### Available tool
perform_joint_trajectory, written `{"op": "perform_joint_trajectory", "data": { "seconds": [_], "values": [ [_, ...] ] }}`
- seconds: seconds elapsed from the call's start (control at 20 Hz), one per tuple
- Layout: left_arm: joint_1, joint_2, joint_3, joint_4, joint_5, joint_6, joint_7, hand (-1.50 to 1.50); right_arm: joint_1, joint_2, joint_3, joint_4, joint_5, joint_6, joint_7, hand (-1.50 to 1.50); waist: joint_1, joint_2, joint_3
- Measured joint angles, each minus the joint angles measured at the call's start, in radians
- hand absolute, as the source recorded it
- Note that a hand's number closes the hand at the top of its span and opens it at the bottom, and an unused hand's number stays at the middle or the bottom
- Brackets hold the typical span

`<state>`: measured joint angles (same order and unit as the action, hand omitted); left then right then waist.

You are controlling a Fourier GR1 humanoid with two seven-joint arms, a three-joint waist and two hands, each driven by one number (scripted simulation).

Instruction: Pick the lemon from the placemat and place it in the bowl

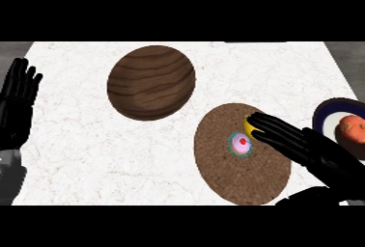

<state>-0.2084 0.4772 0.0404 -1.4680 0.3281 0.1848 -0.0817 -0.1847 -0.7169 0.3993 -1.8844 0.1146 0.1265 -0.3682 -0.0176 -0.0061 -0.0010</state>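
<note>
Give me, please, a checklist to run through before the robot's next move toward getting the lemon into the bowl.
1. Lemon on the placemat: ok, near its far edge, mostly hidden by fingers.
2. Right hand reaches the lemon: ok, its fingers lie over it.
3. Fingers curled round the lemon: not ok, they look straight.
4. Bowl ready to receive: ok, nothing shows inside it.
5. Small cake clear of the hand: cannot tell, it sits right beside the fingers.
6. Left hand out of the way: ok, open at the view's left edge.
</note>
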Motion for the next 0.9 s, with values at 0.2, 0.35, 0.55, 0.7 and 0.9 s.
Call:
{"op": "perform_joint_trajectory", "data": {
  "seconds": [0.2,0.35,0.55,0.7,0.9],
  "values": [
    [-0.018,-0.004,0.004,0.006,-0.004,0.003,0.012,0.00,-0.029,-0.141,-0.071,-0.050,0.011,0.095,0.109,-1.50,-0.001,0.001,-0.001],
    [-0.022,0.005,0.013,-0.002,0.001,-0.005,0.023,0.00,-0.052,-0.251,-0.100,-0.082,0.017,0.195,0.175,-1.50,0.004,0.001,-0.001],
    [-0.024,-0.005,0.014,0.005,0.000,-0.017,0.012,0.00,-0.103,-0.331,-0.093,-0.100,0.036,0.323,0.249,-1.50,0.016,0.004,-0.001],
    [-0.045,-0.006,0.017,0.010,-0.004,-0.022,0.026,0.00,-0.144,-0.348,-0.069,-0.103,0.073,0.403,0.287,-1.50,0.021,0.006,-0.001],
    [-0.046,-0.018,0.027,0.025,-0.014,-0.039,0.013,0.00,-0.169,-0.326,-0.069,-0.077,0.118,0.488,0.302,-1.50,0.023,0.006,0.000]
  ]
}}
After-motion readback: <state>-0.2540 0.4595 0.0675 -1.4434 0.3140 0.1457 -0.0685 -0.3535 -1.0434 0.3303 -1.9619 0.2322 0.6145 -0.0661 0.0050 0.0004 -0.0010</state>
